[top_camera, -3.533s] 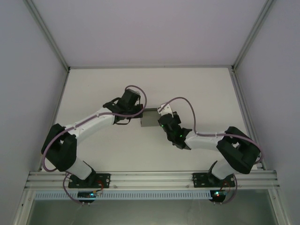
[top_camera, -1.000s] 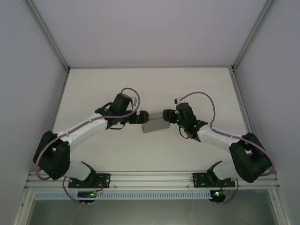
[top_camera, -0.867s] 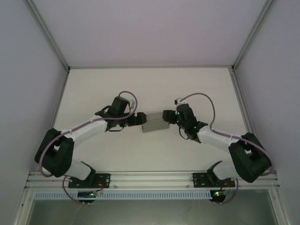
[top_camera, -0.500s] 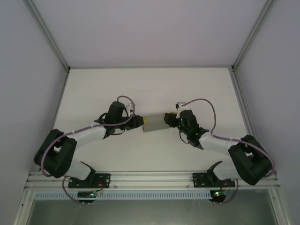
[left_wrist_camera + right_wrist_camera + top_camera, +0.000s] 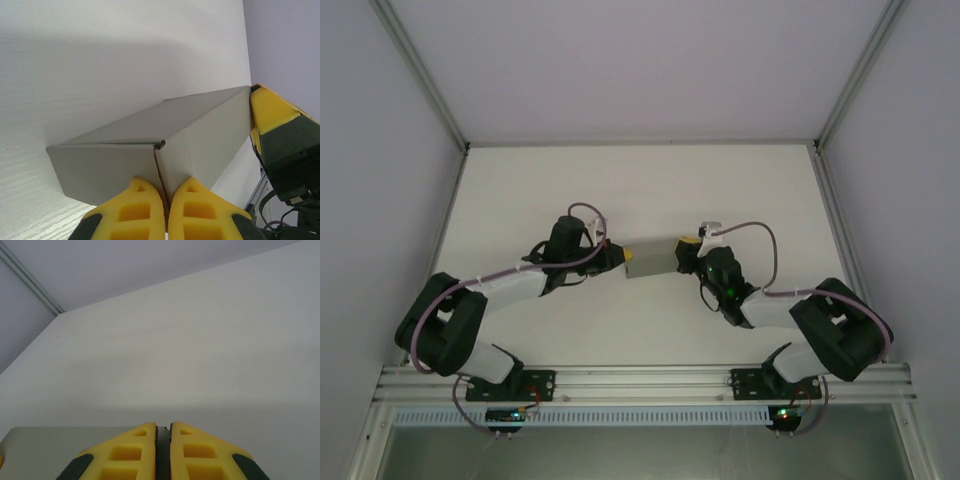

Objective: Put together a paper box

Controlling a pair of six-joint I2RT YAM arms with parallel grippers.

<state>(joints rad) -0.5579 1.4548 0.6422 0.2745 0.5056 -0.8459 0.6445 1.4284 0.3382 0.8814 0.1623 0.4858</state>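
The paper box [image 5: 653, 258] is being held at the middle of the white desk [image 5: 620, 190] as a small, closed, low rectangular grey box. In the top external view its long axis is running left to right, with the right end angled slightly toward the far side. The left gripper [image 5: 620, 257] is meeting the box at its left end and the right gripper [image 5: 688, 244] is meeting it at its right end, so the box is lying between the two. In the left wrist view the left gripper [image 5: 165, 185] is pressing its yellow fingers [image 5: 137, 210] almost together on the near end of the paper box [image 5: 200, 130], directly at the seam where two card panels are joining. Thin card is running down into the slit between them, so they are pinching the box. At the far end of the box in that view, a yellow finger [image 5: 270, 107] of the right gripper is touching the upper corner. In the right wrist view the right gripper [image 5: 163, 427] is showing its fingers [image 5: 130, 452] drawn together with only a thin dark slit between them. Whether any card is lying in that slit cannot be told. The grey paper box [image 5: 35, 452] is appearing low at the left, just beside the left-hand finger, with the desk [image 5: 200, 340] stretching beyond. Whether the box is resting on the desk or hanging just above it cannot be told.
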